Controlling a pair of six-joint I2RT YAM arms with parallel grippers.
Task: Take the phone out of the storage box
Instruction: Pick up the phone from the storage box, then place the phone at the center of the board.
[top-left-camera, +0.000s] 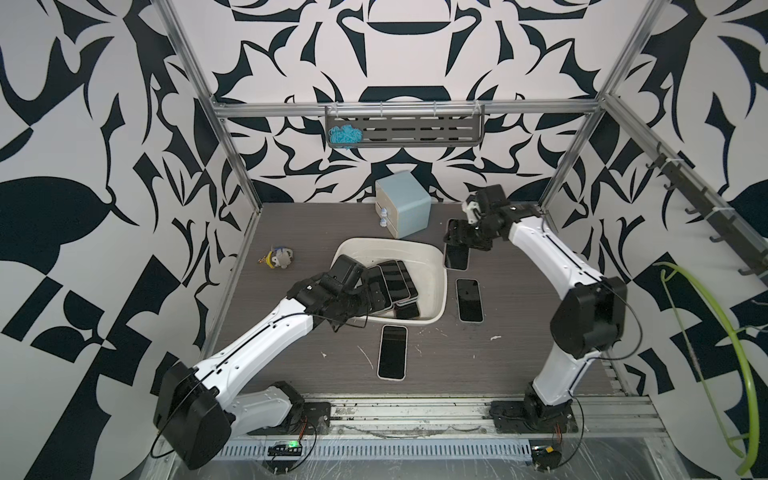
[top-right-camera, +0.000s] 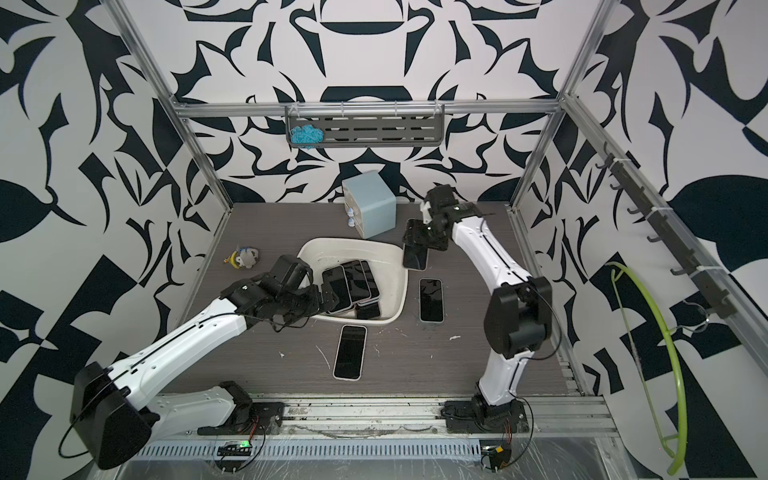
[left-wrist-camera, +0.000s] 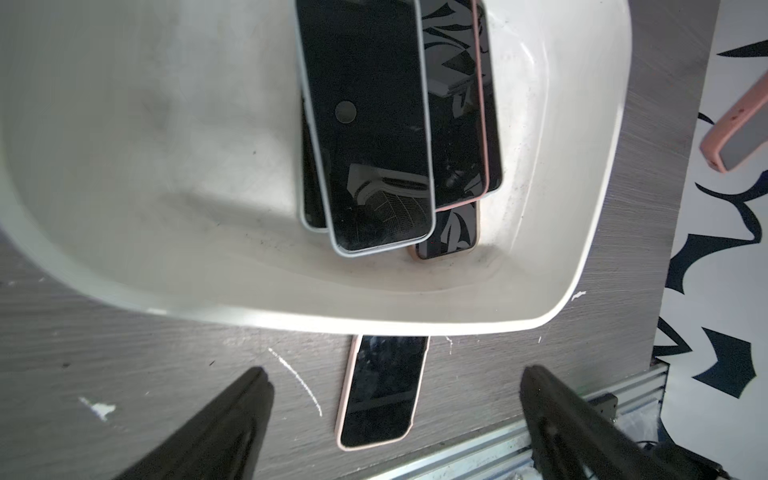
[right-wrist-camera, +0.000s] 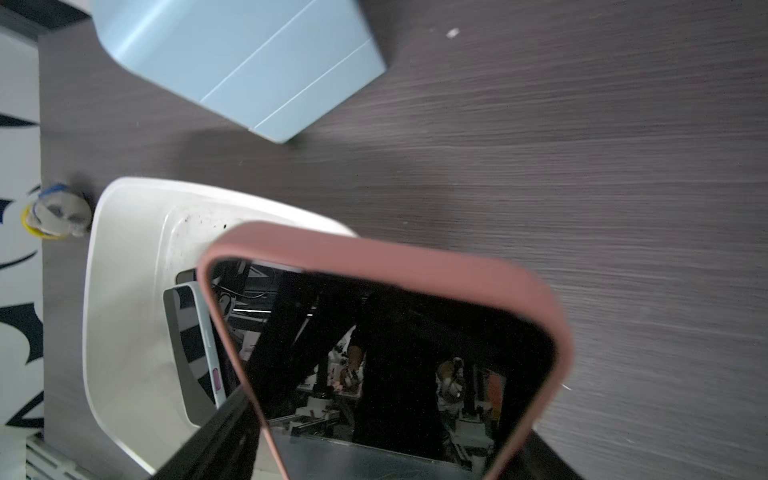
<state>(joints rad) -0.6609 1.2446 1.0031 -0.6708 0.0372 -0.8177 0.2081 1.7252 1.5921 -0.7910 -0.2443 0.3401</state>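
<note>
No text, label or number can be read; faint marks on the metal rail (top-left-camera: 415, 411), at 6 o'clock, are too blurred.

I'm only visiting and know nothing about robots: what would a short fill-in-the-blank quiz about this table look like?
The right gripper is shut on a phone whose case is ____. The left gripper, near the storage box, has its jaws ____. Besides that held one, ____ phones lie flat on the table outside the box. The small drawer unit behind the box is light ____.
Missing words: pink; open; two; blue.
</note>
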